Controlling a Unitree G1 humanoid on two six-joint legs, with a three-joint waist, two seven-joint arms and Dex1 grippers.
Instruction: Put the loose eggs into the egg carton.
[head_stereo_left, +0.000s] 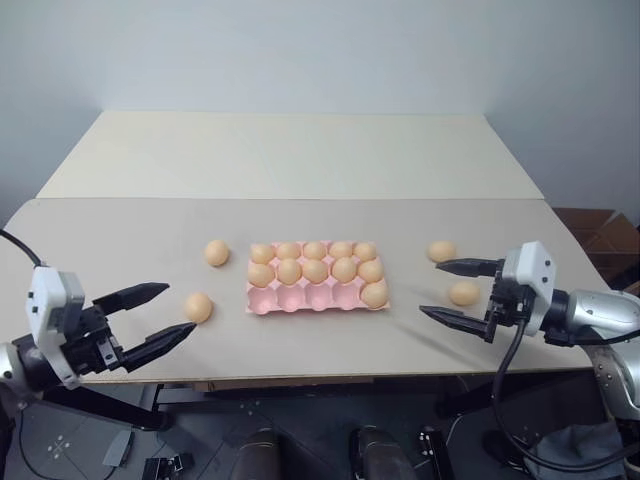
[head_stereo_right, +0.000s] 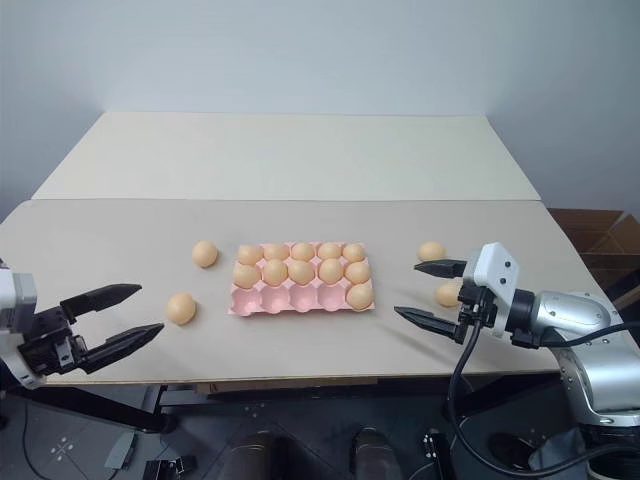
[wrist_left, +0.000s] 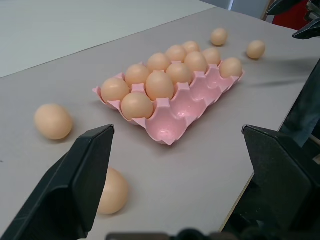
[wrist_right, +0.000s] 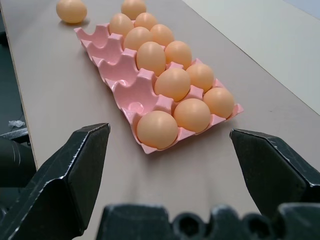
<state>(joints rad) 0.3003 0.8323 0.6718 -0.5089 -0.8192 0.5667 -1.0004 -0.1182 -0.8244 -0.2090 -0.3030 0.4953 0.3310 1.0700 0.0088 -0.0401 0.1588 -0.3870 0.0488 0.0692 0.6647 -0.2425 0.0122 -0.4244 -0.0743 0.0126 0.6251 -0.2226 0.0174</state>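
The pink egg carton lies mid-table, with several eggs in its back and middle rows. One egg sits in the front row's right cup, and the other front cups are bare. Two loose eggs lie left of the carton, and two lie right of it. My left gripper is open, its tips just short of the nearer left egg. My right gripper is open and points at the carton. The nearer right egg shows between its fingers, untouched.
The beige table's front edge runs just below both grippers. A second, paler tabletop adjoins at the back. A brown cardboard box stands off the table's right side.
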